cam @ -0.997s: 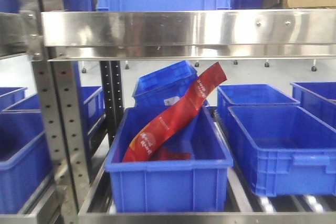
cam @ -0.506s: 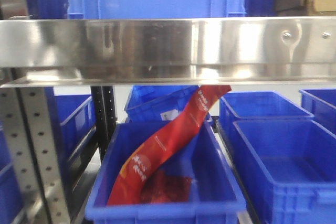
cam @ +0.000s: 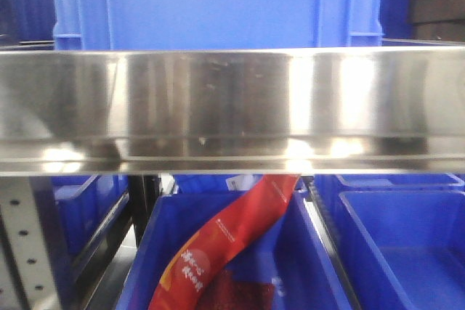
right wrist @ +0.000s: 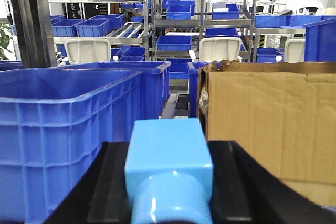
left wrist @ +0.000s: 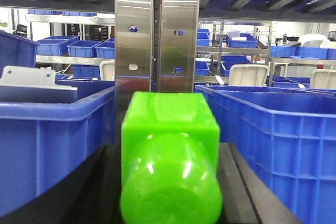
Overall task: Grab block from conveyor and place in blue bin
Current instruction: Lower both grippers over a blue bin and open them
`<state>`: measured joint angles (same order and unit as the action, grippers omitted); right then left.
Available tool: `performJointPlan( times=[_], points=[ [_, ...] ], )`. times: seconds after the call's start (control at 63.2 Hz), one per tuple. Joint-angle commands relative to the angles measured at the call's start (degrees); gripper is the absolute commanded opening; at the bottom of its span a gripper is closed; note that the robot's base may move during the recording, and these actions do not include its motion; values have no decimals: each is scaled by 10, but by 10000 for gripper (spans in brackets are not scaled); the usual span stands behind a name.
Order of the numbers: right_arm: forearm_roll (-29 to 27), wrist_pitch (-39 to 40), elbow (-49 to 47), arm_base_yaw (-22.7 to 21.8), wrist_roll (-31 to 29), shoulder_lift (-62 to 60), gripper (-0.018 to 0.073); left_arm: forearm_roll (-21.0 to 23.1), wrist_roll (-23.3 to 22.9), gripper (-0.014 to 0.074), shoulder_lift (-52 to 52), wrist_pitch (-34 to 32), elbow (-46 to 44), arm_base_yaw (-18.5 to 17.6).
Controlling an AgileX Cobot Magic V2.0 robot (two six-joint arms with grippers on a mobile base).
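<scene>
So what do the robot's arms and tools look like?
Little shows. In the left wrist view, matte black parts flank a glossy bright green piece, boxy with a rounded front. The right wrist view has a light blue piece of the same shape. No cables or markings show. Whether these coloured pieces belong to the tools, I cannot tell.

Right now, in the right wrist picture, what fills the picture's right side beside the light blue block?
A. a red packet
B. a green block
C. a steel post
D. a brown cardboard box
D. In the right wrist view, a brown cardboard box with a torn top edge stands at the picture's right of the light blue block, while a blue bin stands at the left.
</scene>
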<state>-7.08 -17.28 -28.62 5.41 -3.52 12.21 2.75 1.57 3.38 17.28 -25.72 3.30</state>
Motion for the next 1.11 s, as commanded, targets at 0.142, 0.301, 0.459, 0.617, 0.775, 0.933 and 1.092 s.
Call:
performJointPlan(
  times=[0.142, 0.301, 0.459, 0.617, 0.775, 0.933, 1.092],
  points=[
    [5, 15, -4, 0, -3, -2, -162, 4, -1, -111, -2, -7, -1, 0],
    [5, 15, -4, 0, -3, -2, -162, 4, -1, -111, -2, -7, -1, 0],
    [5, 15, -4, 0, -3, -2, -162, 4, -1, -111, -2, -7, -1, 0],
    [5, 15, -4, 0, -3, -2, -162, 4, -1, -111, -2, -7, -1, 0],
    [5, 15, -4, 0, -3, -2, -162, 4, -1, -111, -2, -7, -1, 0],
    [5, 15, -4, 0, -3, -2, -162, 4, -1, -111, -2, -7, -1, 0],
    [5, 15, -4, 0, -3, -2, -162, 4, -1, -111, -2, -7, -1, 0]
  ],
)
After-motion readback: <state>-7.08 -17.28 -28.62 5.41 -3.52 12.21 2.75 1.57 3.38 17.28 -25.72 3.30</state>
